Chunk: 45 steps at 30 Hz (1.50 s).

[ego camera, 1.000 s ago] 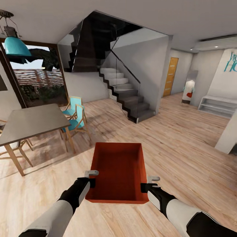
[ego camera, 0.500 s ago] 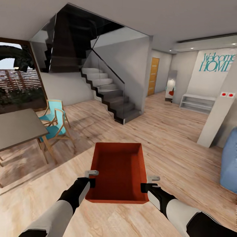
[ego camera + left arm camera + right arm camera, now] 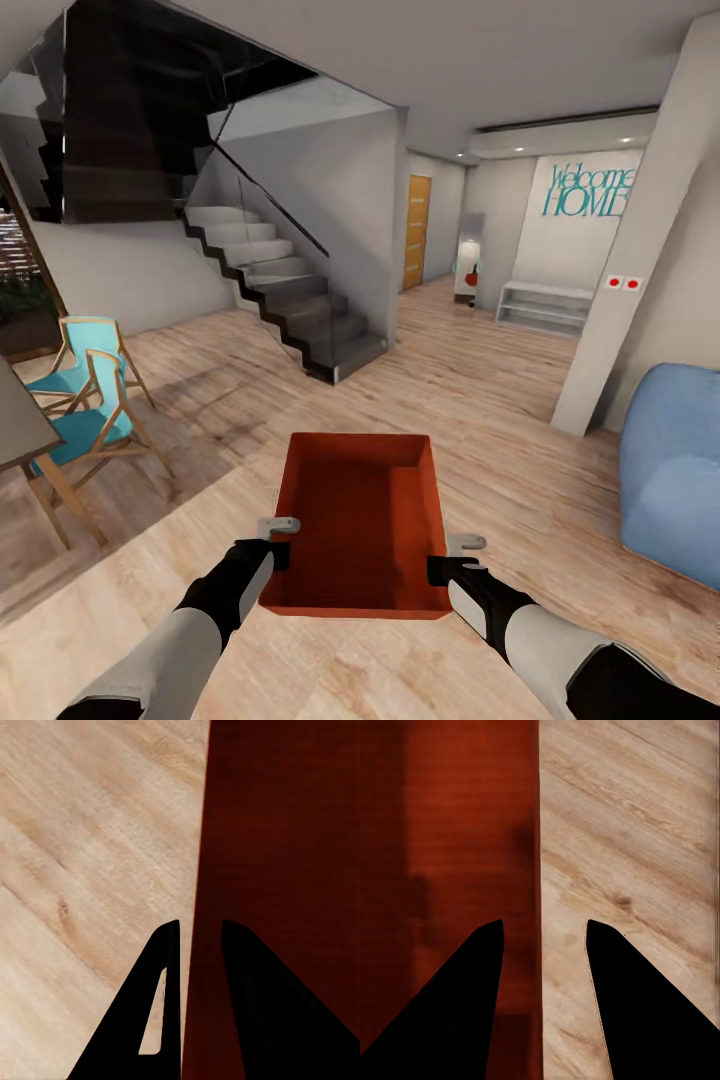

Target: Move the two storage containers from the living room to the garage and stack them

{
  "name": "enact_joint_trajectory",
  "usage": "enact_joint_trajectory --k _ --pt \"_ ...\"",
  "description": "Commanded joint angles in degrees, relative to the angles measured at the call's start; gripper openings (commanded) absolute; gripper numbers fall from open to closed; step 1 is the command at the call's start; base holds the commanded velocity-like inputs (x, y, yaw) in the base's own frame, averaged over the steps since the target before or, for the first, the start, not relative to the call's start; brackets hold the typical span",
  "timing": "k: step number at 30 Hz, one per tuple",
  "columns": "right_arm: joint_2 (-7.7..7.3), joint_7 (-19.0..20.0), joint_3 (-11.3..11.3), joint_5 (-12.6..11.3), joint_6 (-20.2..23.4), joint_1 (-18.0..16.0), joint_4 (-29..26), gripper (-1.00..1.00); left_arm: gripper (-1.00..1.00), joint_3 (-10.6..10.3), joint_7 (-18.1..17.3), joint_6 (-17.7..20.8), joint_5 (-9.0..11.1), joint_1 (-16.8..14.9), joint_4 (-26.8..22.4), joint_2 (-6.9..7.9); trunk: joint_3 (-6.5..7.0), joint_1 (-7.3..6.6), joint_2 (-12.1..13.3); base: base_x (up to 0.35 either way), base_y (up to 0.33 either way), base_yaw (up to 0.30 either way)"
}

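1. Open wood-plank floor [image 3: 470,400] runs ahead of the storage container [image 3: 360,520], between staircase [image 3: 290,300] and blue beanbag [image 3: 670,470].
2. The left gripper [image 3: 196,937] pinches its left wall; the right gripper [image 3: 542,934] straddles its right wall, fingers wider apart.

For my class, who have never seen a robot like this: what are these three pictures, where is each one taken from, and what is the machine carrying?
These are simulator renders of a wheeled robot with two arms. The large picture looks down from a camera on its head. Its left gripper and right gripper each clamp a side wall of an orange-red storage container, which is lidless and empty, and carry it above a light wood-plank floor. The other two pictures come from a camera near each gripper: the dark wedges are fingers straddling the wall. Ahead are a staircase, turquoise chairs and an orange door.
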Motion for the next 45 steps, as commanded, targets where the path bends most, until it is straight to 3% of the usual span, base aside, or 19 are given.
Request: enact_joint_trajectory --k 1,12,32,45 --pt "-0.04 -0.2 1.93 0.26 0.31 -0.05 -0.4 -1.0 -1.0 0.56 0.49 0.54 -0.78 -0.04 -0.05 0.25 -0.12 0.07 -0.13 0.321 0.0 -0.286" --pt "-0.04 -0.19 1.93 0.26 0.31 -0.06 -0.4 -1.0 -1.0 0.47 0.49 0.54 -0.78 -0.04 -0.02 0.25 -0.12 0.07 -0.13 0.321 0.0 -0.269" --pt "-0.04 -0.13 1.93 0.26 0.31 -0.04 -0.4 -1.0 -1.0 0.42 0.49 0.54 -0.78 -0.04 0.03 0.25 -0.12 0.07 -0.13 0.322 0.0 -0.011" --pt "-0.04 -0.2 1.93 0.26 0.31 -0.07 -0.4 -1.0 -1.0 0.39 0.49 0.54 -0.78 -0.04 0.03 0.25 -0.12 0.07 -0.13 0.322 0.0 -0.218"
